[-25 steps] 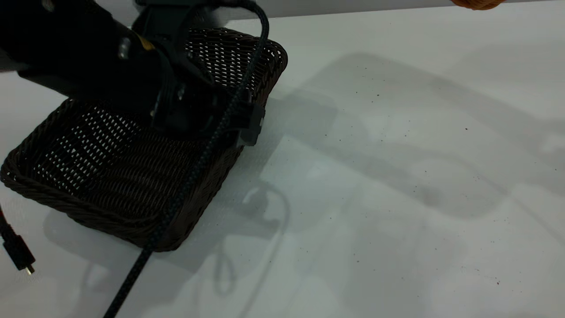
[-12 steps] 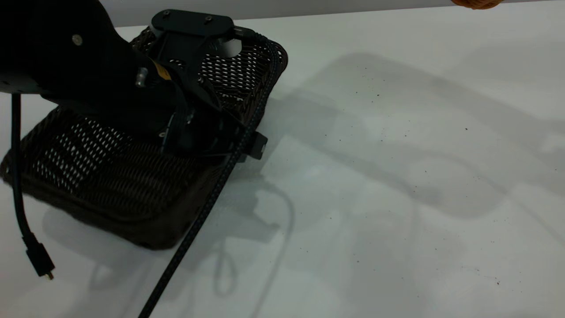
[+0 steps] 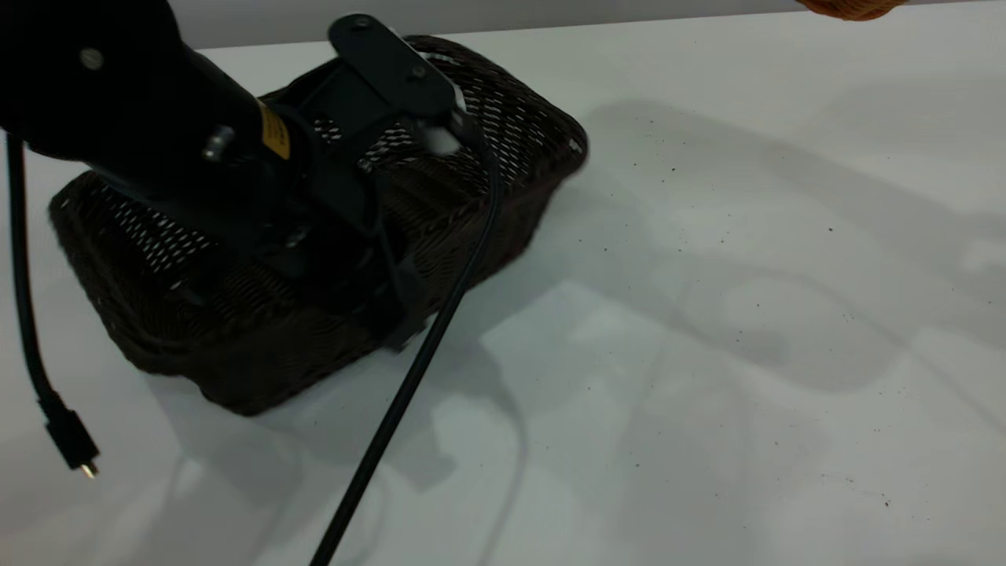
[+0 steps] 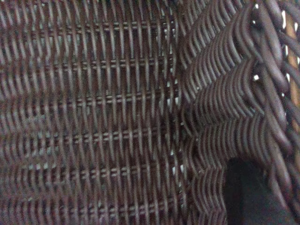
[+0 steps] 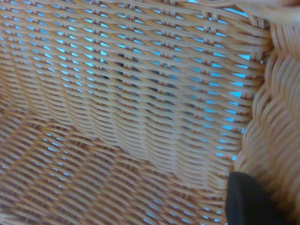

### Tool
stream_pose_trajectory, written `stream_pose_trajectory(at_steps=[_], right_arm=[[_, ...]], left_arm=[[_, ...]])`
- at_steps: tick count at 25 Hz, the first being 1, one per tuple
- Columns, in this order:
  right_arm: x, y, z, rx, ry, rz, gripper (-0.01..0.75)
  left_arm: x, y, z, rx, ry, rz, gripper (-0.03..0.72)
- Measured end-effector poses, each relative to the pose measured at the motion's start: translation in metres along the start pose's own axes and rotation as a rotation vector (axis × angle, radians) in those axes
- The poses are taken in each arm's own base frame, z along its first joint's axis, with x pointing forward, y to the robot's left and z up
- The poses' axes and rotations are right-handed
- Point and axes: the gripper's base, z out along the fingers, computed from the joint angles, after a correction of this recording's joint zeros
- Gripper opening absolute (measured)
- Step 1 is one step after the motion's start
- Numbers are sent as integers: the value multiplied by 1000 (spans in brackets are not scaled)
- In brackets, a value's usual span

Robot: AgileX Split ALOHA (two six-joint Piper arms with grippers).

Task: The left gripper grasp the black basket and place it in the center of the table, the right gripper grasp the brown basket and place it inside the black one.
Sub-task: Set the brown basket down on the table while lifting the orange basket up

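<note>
The left gripper [image 3: 369,306] reaches down inside the black basket [image 3: 487,196] and clamps its near side wall, one finger [image 4: 251,197] pressed against the dark weave. The basket sits tilted at the left of the white table [image 3: 747,354], with a black cable [image 3: 416,369] trailing across its rim. Up close, the right gripper's fingertip [image 5: 248,199] lies against the braided rim of the brown basket [image 5: 140,117]; whether it is gripping cannot be told
</note>
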Motion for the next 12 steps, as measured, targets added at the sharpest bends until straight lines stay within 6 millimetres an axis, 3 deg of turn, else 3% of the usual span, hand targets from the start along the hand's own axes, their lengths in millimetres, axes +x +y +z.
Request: stream_pose_trajectory(at_steps=[8, 12], right_arm=[[0, 0, 0, -3, 1, -36, 111], [0, 1, 0, -9, -3, -36, 111]], left_arm=[[1, -2, -6, 3, 34, 262, 113], [0, -16, -7, 43, 70, 375, 112]])
